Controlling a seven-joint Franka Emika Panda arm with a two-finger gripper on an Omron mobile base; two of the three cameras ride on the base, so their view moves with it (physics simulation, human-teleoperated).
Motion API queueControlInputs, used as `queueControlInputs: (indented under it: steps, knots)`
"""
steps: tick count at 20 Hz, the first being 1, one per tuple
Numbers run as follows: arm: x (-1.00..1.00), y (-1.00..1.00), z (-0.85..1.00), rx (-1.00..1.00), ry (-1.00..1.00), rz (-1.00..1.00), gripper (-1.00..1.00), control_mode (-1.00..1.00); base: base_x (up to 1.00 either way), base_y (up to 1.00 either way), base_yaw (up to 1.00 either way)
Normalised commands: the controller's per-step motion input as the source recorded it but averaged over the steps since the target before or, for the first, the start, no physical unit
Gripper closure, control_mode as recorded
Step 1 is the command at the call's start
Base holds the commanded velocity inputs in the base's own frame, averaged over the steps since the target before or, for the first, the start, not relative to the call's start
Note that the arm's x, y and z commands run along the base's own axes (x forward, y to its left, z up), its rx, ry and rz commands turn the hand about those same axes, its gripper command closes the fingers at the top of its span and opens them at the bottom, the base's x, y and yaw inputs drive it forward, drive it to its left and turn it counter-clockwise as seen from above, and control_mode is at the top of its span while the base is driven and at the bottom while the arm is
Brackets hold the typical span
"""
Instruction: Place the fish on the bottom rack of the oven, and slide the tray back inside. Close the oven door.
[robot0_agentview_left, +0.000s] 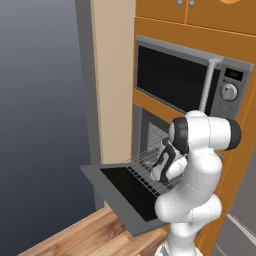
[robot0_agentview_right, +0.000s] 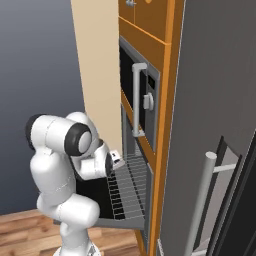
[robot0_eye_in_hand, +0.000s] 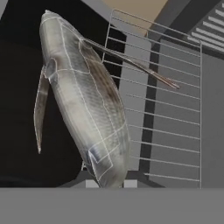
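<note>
Fish (robot0_eye_in_hand: 83, 100) hangs from the fingers (robot0_eye_in_hand: 110, 183), clenched on one end of it. Its long axis runs diagonally across the view from the hand, far end pointing to the top left. Below and to one side lies the pulled-out wire rack (robot0_eye_in_hand: 175, 109), over the dropped oven door (robot0_agentview_left: 120, 192). Judgement: the fish sits partly off the rack's edge, so it likely needs shifting over the grid before release.
</note>
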Motion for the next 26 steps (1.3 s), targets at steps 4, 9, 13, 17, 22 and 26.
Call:
queueControlInputs:
  steps: [4,9,13,17,22,26]
  knots:
    - [0.42,-0.1,-0.47,0.0,0.0,-0.03,1.0,-1.0,0.0,0.0,0.0]
    - [0.5,0.0,-0.54,-0.02,0.0,-0.03,1.0,-1.0,0.0,0.0,0.0]
    - [0.54,0.0,-0.62,-0.04,0.0,-0.03,1.0,-1.0,0.0,0.0,0.0]
    - [0.47,0.0,-0.75,-0.04,0.0,-0.03,1.0,-1.0,0.0,0.0,0.0]
    - [0.41,0.0,-0.82,-0.03,0.0,-0.02,1.0,-1.0,0.0,0.0,0.0]
    - [0.42,-0.03,-0.66,-0.01,0.0,-0.02,1.0,-1.0,0.0,0.0,0.0]
